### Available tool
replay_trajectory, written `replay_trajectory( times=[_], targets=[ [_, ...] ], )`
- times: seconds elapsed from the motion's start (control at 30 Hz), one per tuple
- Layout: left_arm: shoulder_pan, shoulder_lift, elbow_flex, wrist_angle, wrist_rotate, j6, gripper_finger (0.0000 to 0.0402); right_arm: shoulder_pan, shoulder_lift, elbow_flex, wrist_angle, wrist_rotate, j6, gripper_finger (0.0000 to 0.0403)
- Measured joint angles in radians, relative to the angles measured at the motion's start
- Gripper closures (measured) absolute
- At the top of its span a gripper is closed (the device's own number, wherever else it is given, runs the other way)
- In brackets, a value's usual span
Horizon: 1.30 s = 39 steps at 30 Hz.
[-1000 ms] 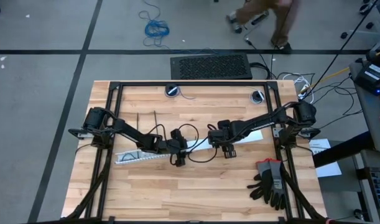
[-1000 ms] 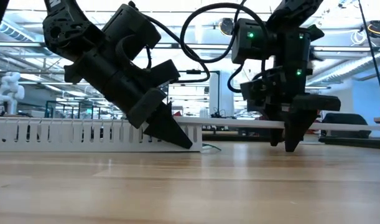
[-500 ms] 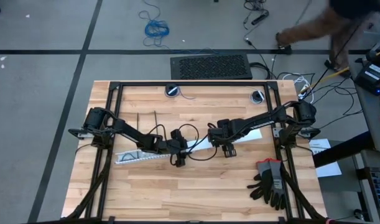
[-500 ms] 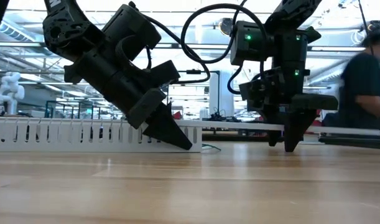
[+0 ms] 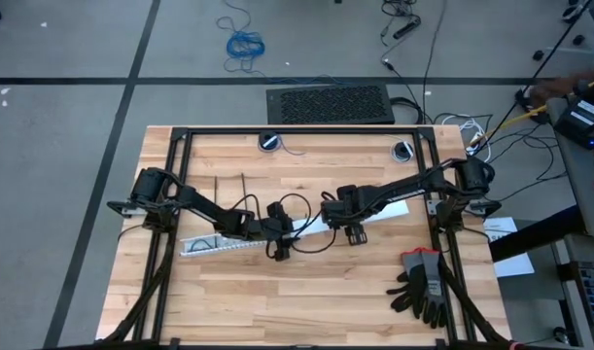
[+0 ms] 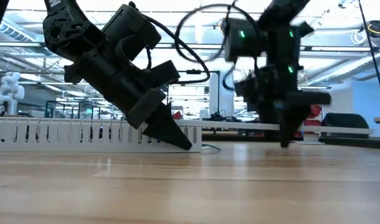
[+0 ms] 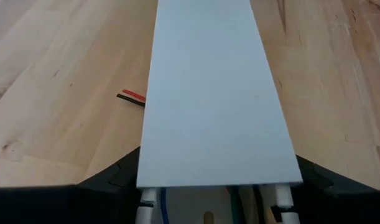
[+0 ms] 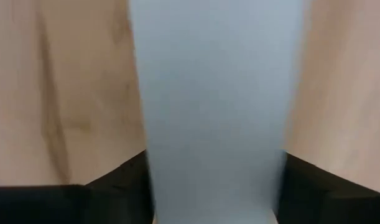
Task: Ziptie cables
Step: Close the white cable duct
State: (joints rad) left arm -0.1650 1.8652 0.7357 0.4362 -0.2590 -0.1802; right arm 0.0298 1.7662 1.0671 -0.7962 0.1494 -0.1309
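A long white slotted strip (image 5: 224, 243) lies slantwise across the table, a smooth white cover (image 7: 214, 93) jutting out past its right end. The cables run inside it: a blue wire (image 7: 160, 208) and a green wire (image 7: 239, 208) show under the cover's end, and red and black wire ends (image 7: 131, 96) stick out beside it. My left gripper (image 5: 277, 243) slants down onto the strip's right end, part open around it. My right gripper (image 5: 352, 233) points down over the cover, open, one finger on each side. Two zipties (image 5: 216, 191) (image 5: 242, 187) lie flat on the wood beyond the strip. My left gripper has the white strip between its two fingers (image 7: 112, 183), one at each long side, just where the cover ends (image 7: 177, 180). It comes slanting down from the table's left, along the strip. The cover's edge hides the pads. The strip rests on the table.
A pair of dark gloves (image 5: 421, 284) lies at the table's near right. Black arm cords (image 5: 297, 209) loop over the cover between the grippers. The black frame rails (image 5: 180, 194) run along the table's sides. A bright blue coiled cord (image 5: 244, 44) lies on the floor beyond.
My right gripper has risen a little off the table and shifted along the cover toward my left gripper; the strip has stayed down. A person beyond the table has walked almost out of view.
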Motion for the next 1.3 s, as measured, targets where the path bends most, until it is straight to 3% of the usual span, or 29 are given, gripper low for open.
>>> replay_trajectory(
  times=[0.13,0.37,0.57,0.7,0.93,1.3],
  targets=[
    [0.0,0.0,0.0,0.0,0.0,0.0,0.0157,0.019,-0.025,0.091,-0.052,-0.006,0.007,0.0143],
    [-0.001,0.0,0.0,-0.003,0.001,0.001,0.0157,0.044,-0.035,0.143,-0.044,-0.019,-0.004,0.0138],
    [-0.001,0.0,0.0,-0.003,0.003,0.001,0.0157,0.044,-0.039,0.146,0.088,-0.043,0.011,0.0145],
    [-0.001,0.0,0.0,-0.003,0.004,0.001,0.0157,0.044,-0.037,0.147,0.214,-0.052,0.027,0.0198],
    [-0.001,0.0,0.0,-0.003,0.004,0.001,0.0157,0.054,-0.018,0.091,0.478,-0.051,0.067,0.0385],
    [-0.001,0.0,-0.001,0.009,0.008,0.002,0.0157,0.057,0.091,0.048,0.686,-0.044,0.118,0.0403]
  ],
)
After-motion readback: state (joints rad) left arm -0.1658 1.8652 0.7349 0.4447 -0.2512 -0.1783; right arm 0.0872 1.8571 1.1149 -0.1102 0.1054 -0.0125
